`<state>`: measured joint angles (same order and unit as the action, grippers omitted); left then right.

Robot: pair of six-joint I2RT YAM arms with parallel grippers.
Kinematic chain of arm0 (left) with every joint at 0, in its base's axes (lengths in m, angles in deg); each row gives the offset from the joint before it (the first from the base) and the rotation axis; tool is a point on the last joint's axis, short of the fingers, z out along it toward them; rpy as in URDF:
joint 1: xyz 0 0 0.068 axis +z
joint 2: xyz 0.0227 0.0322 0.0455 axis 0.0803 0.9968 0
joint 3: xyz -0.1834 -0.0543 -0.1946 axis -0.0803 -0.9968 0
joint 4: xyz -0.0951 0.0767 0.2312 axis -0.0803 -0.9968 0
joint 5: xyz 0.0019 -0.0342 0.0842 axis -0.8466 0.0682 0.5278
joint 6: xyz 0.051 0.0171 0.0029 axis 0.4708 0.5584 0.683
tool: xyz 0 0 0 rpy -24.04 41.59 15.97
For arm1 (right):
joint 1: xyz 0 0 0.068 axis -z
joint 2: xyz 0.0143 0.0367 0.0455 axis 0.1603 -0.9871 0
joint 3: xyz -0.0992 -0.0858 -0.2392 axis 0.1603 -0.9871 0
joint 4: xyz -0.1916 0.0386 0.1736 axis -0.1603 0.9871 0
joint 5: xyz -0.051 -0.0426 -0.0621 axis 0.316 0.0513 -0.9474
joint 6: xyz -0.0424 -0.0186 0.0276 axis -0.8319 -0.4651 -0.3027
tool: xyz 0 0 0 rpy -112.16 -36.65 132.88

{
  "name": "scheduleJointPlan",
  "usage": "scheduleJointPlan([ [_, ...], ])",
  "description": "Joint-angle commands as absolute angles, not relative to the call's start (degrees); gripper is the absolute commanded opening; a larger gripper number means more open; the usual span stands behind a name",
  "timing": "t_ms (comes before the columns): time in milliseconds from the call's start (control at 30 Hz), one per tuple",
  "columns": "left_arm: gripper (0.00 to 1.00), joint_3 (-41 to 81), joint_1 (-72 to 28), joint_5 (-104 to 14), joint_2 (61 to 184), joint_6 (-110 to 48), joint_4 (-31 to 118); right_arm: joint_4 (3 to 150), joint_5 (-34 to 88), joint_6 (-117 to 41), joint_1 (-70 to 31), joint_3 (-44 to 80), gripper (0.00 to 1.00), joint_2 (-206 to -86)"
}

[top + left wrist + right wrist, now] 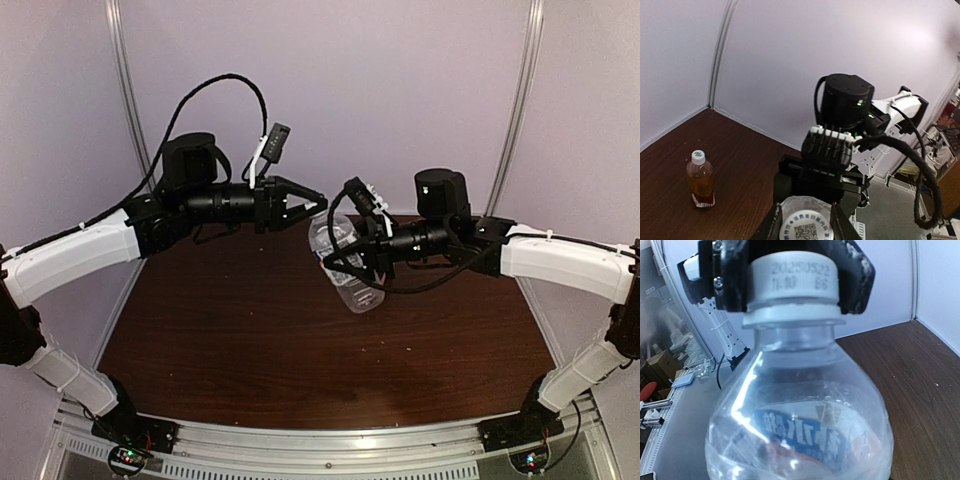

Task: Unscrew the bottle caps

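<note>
Right pincer (345, 265) grips the clear bottle (352, 285) by the body, holding it tilted in the air above mid table (250, 350). Left pincer (316, 203) is clamped narrow on its screw cap (792, 277), a black finger (730, 275) on each side, cap sitting on the neck. Farther off, the amber bottle (700, 182) stands upright on the table, its white top (698, 156) on, well apart from both pincers.
</note>
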<state>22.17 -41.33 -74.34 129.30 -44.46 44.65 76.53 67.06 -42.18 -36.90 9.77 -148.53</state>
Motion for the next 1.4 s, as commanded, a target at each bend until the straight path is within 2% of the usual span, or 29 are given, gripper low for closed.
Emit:
scheduleJointPlan([
  [0, 0.00, 27.60, -44.70, -46.64, 128.43, -54.52, 34.61, 77.32, 52.02, -43.33, -37.00, 10.66, 0.32, -147.52],
  [167, 0.00, 28.89, -46.89, -39.38, 129.74, -58.20, 33.31, 76.49, 47.39, -43.45, -37.59, 9.90, 0.32, -147.36],
  [267, 0.09, 29.12, -46.90, -39.60, 130.44, -58.25, 33.48, 76.90, 47.09, -43.58, -37.70, 9.73, 0.31, -147.27],
  [367, 0.21, 29.00, -46.85, -41.34, 130.54, -56.98, 34.51, 77.02, 47.32, -43.76, -37.75, 9.32, 0.32, -146.70],
  [567, 0.59, 25.37, -45.90, -49.86, 128.61, -51.10, 40.27, 77.47, 52.20, -45.51, -37.71, 8.45, 0.33, -145.33],
  [900, 0.91, 19.49, -42.99, -69.66, 121.15, -35.05, 43.89, 80.03, 67.72, -48.08, -37.71, 9.61, 0.42, -145.62],
  [1133, 0.94, 20.12, -42.03, -80.40, 121.33, -29.93, 43.53, 78.90, 76.95, -46.02, -37.84, 10.53, 0.43, -147.24],
  [1367, 0.84, 23.51, -41.97, -88.39, 125.94, -29.85, 44.27, 77.05, 81.77, -43.42, -38.38, 11.17, 0.43, -148.00],
])
